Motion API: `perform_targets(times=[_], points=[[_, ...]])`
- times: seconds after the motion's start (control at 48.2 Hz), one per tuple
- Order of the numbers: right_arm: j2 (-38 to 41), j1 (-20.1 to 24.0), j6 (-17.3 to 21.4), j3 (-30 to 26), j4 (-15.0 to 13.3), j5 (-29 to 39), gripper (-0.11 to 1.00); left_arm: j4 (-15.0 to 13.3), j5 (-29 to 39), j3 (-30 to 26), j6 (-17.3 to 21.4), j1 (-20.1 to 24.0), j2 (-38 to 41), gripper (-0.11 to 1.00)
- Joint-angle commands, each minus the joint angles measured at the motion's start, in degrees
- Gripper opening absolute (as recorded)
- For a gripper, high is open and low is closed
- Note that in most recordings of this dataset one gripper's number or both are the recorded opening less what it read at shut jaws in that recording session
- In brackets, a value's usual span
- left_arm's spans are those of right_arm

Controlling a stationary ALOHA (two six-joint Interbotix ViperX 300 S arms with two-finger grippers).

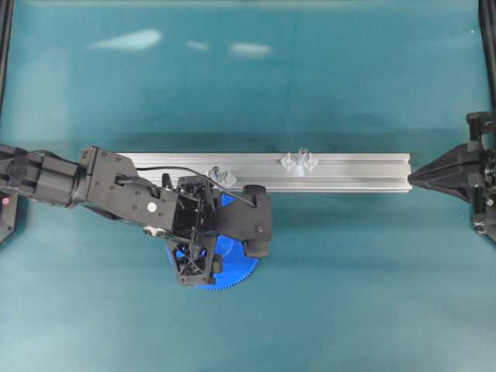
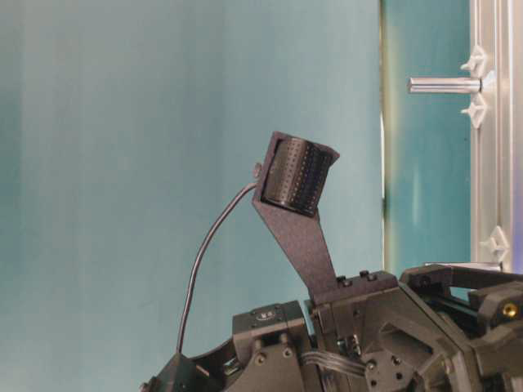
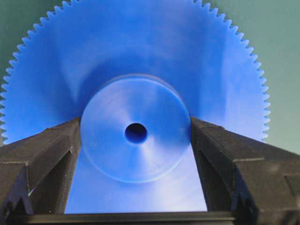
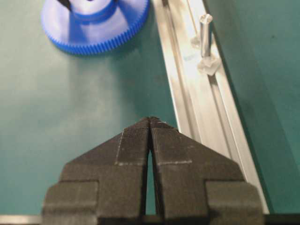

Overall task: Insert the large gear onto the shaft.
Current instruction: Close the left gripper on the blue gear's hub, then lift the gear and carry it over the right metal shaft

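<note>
- Here the left gripper [image 3: 136, 136] has its jaws pinching the gear [image 3: 136, 56] by its hub, flat on the bench [image 1: 349, 271]
- Right gripper [image 4: 150, 123]: jaws pressed together, near the rail [image 4: 206, 108]

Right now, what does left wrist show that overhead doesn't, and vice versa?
Left wrist only: the gear's hub with its dark centre hole, and the left gripper's fingers closed against the hub on both sides. Overhead hides this under the arm.

Overhead only: the rail with two shafts, and the right gripper, shut, at the rail's right end.

Both: the gear, flat on the teal mat, and the left gripper over it.
</note>
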Motion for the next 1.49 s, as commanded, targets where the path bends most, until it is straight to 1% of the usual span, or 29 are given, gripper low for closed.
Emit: perform_targets(times=[0.0, 0.145, 0.311, 0.415, 0.539, 0.643, 0.768, 0.83, 0.934, 1.1, 1.328, 1.473], points=[[0.4, -0.1, 0.6, -0.6, -0.1, -0.4, 0.05, -0.4, -0.2, -1.4, 0.0, 0.0, -1.2, 0.76], [0.4, -0.1, 0.6, -0.6, 0.0, -0.5, 0.05, -0.3, 2.0, -3.3, 0.0, -0.1, -2.6, 0.76], [0.4, -0.2, 0.6, -0.6, 0.0, -0.5, 0.05, -0.3, 8.2, -6.1, 0.2, -0.1, -3.5, 0.76], [0.4, -0.2, 0.6, -0.5, 0.0, -0.5, 0.05, -0.4, 10.6, -7.6, 0.4, -0.1, -4.1, 0.76], [0.4, -0.1, 0.6, -0.5, 0.0, -0.5, 0.05, -0.3, 11.5, -9.4, 2.5, -0.1, -4.9, 0.76], [0.4, -0.2, 0.6, -0.5, -0.1, -0.5, 0.05, -0.3, 12.9, -12.2, 4.7, 0.0, -5.7, 0.76], [0.4, -0.2, 0.6, -0.5, 0.0, -0.6, 0.05, -0.3, 17.8, -15.7, 7.3, 0.5, -5.7, 0.76], [0.4, -0.2, 0.6, -0.6, 0.0, -0.5, 0.05, -0.3, 20.6, -17.1, 8.1, 0.9, -5.5, 0.76], [0.4, -0.2, 0.6, -0.5, 0.0, -0.6, 0.05, -0.3, 23.1, -19.8, 9.1, 1.6, -5.4, 0.76], [0.4, -0.2, 0.6, -0.5, 0.0, -0.6, 0.05, -0.3, 23.7, -23.5, 10.9, 2.7, -5.7, 0.76], [-0.1, -0.2, 0.6, -0.4, 0.0, -0.6, 0.05, -0.3, 23.9, -24.6, 12.0, 6.3, -5.4, 0.76], [-1.1, -0.3, 0.6, -0.3, 0.0, -0.5, 0.05, -0.3, 23.6, -25.5, 14.2, 8.9, -5.3, 0.76]])
